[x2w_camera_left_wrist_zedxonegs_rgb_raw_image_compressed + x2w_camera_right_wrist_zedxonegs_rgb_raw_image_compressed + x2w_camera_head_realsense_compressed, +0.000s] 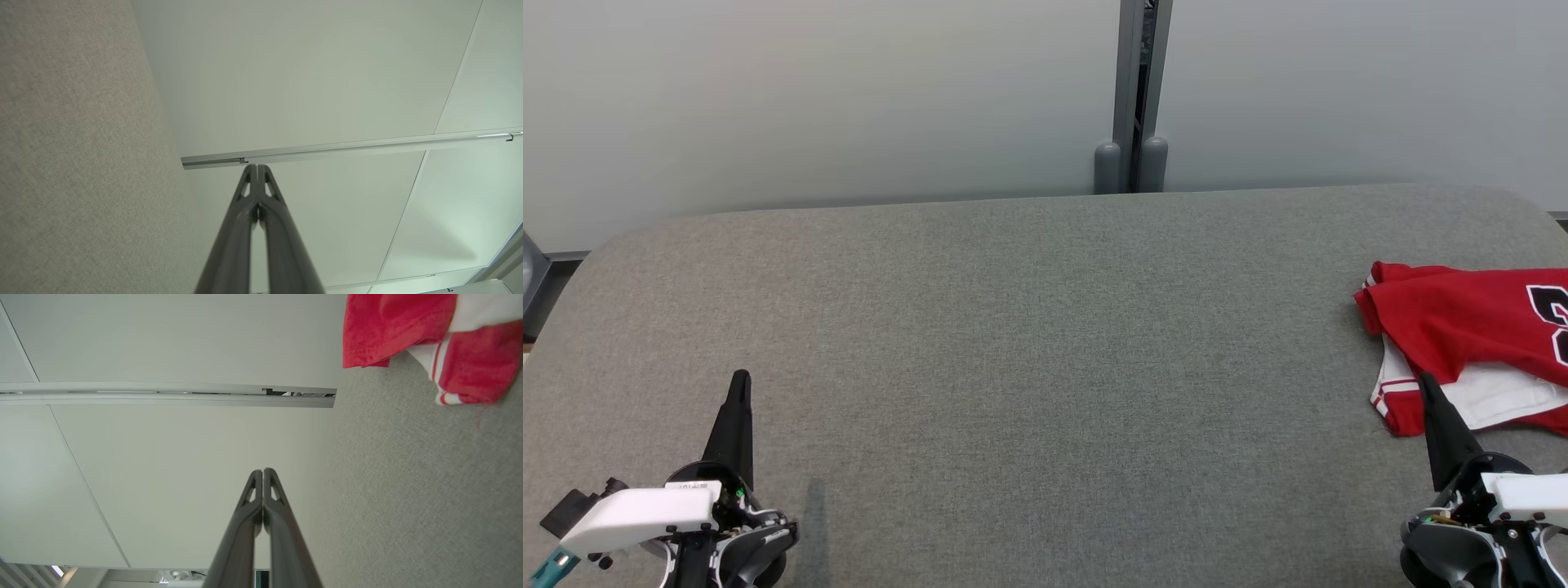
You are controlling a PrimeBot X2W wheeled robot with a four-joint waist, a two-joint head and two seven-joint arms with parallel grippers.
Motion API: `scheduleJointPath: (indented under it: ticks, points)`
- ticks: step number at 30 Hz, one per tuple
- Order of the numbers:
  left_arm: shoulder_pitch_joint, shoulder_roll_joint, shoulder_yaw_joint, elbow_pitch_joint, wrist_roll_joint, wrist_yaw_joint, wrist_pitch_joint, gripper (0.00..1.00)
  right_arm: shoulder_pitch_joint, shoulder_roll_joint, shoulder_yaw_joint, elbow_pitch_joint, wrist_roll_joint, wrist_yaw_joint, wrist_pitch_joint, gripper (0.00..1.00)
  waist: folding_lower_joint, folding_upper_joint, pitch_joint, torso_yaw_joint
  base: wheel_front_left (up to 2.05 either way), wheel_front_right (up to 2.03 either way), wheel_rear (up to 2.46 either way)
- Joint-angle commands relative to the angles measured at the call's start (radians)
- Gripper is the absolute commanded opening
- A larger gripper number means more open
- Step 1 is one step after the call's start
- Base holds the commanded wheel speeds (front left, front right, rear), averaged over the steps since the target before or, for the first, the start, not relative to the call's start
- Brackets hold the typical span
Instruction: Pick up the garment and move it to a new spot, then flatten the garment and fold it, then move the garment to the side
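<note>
Head view: black numeral [1547,294] on garment [1454,314]

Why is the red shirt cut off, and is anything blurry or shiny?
Head view: the garment runs past the right edge; soft light, no glare. Right wrist view: turned, so the table stands upright. Left wrist view: the shut jaws look soft close up.

- left gripper [740,382]: lower left of head view, jaws closed tight, pointing forward
- right gripper [1424,382]: lower right, jaws closed tight, pointing forward
</note>
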Motion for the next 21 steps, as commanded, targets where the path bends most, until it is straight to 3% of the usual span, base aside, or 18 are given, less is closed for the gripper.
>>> scheduleJointPath:
  ticks: [1, 21]
  points:
    - [-0.013, 0.006, 0.004, 0.000, -0.001, -0.002, 0.004, 0.00, -0.007, -0.001, -0.003, 0.002, -0.001, 0.000, 0.005, 0.00, 0.0000, -0.0001, 0.000, 0.000, 0.00, 0.00, 0.00]
    - [-0.013, 0.006, 0.004, 0.000, -0.001, -0.002, 0.003, 0.00, -0.008, 0.001, -0.006, 0.003, -0.004, 0.000, 0.008, 0.00, 0.0000, -0.0001, 0.000, 0.000, 0.00, 0.00, 0.00]
